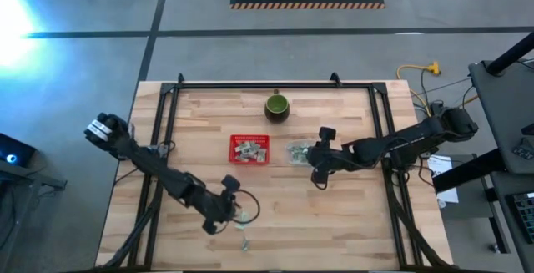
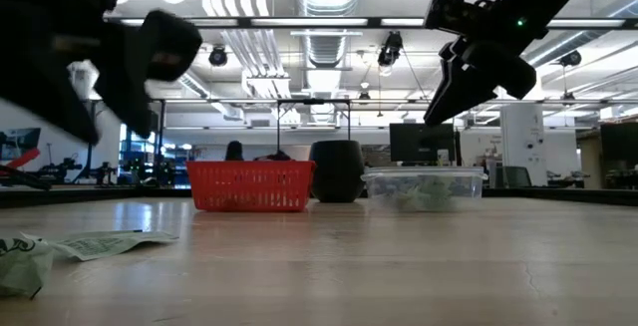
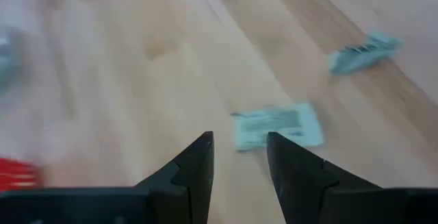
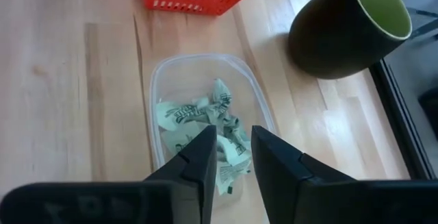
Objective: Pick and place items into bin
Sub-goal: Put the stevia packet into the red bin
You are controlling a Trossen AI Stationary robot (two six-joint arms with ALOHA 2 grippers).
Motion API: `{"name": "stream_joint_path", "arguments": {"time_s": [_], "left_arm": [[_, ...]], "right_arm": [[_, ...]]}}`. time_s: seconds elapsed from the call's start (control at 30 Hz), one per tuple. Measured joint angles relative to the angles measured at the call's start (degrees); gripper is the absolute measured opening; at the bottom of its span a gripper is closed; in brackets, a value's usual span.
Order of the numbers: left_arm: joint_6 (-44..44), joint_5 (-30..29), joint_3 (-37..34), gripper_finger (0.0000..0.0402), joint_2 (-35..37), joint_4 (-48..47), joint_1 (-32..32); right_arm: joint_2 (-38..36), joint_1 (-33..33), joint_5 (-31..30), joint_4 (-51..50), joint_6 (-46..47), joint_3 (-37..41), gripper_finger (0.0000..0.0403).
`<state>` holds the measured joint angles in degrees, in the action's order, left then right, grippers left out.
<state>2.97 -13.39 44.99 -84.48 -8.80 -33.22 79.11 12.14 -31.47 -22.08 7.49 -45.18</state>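
Packets [image 4: 205,125] of pale green and white are heaped in a clear tub [image 4: 159,80] on the counter [image 1: 334,214], beside a red basket [image 1: 249,149] and a dark green cup [image 1: 277,107]. The right end effector [image 4: 234,157] is poised just above the tub, fingers parted and empty, apparently lined up for a pick. More packets are seen already inside the basket. Near the counter's front edge, the left end effector [image 3: 239,159] is held low over a stray packet [image 3: 277,123], fingers spread with nothing grasped; a second stray [image 3: 363,53] lies nearby.
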Motion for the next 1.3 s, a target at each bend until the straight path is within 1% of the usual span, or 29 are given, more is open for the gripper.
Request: {"name": "stream_joint_path", "arguments": {"time_s": [0.1, 0.23, 0.47, 0.63, 0.87, 1.07, 1.3], "left_arm": [[-2.2, 2.27, 0.11, 0.012, -3.09, 1.33, -0.65], [-3.82, 3.88, 0.11, 0.012, -6.32, 3.87, -0.69], [-0.74, 4.49, 0.38, 0.012, -8.23, 10.41, -0.6], [-1.32, 8.2, 0.07, 0.012, -8.43, 10.78, -0.54], [-2.67, 10.9, 0.15, 0.012, -12.29, 11.55, -0.54], [-2.86, 11.0, 0.13, 0.012, -14.23, 11.62, -0.52], [-3.13, 10.31, 0.16, 0.012, -14.0, 11.41, -0.45]], "right_arm": [[0.0, 0.11, 0.08, 0.0, 0.01, 0.0, 0.0079], [0.02, 0.28, 0.12, -0.01, 0.0, 0.1, 0.0075], [0.02, 0.37, 0.28, 0.04, 0.02, 0.1, 0.0073], [0.02, 0.39, 0.47, -0.01, 0.04, 0.21, 0.0077], [0.02, 0.39, 0.49, -0.01, 0.88, 0.21, 0.0068], [0.02, 0.39, 0.49, -0.01, 1.12, 0.32, 0.0072], [0.02, 0.39, 0.49, -0.01, 1.14, 0.34, 0.0073]]}}
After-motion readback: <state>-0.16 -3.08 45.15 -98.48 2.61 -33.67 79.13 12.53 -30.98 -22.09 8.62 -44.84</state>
